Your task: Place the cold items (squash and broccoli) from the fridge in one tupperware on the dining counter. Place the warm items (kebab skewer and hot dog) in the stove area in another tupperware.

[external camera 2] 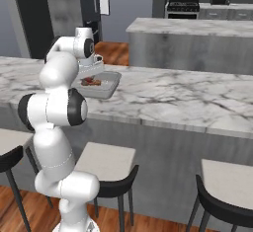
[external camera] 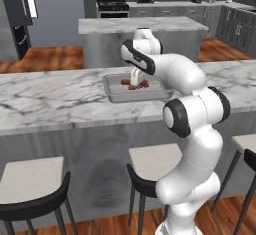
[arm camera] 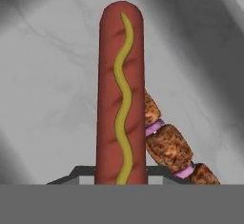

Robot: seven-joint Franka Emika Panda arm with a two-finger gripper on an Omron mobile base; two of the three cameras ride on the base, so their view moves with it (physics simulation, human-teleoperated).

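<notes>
A grey tupperware (external camera: 113,97) (external camera 2: 112,84) rests on the marble dining counter (external camera: 50,104). My gripper (external camera: 136,81) (external camera 2: 92,76) reaches down into it. In the hand view a hot dog (arm camera: 120,94) with a wavy mustard line runs straight up from my gripper (arm camera: 120,176), whose jaws sit close against its near end. A kebab skewer (arm camera: 169,147) with browned meat chunks lies on the tupperware floor, slanting against the hot dog's right side. Both foods show as a reddish patch (external camera: 134,85) under the hand. Squash and broccoli are out of view.
Stools (external camera: 150,164) (external camera: 30,184) stand along the counter's near side. Behind it is an island counter (external camera: 142,26), with the stove (external camera: 112,6) on the back wall. A dark fridge (external camera 2: 74,9) stands at the far left.
</notes>
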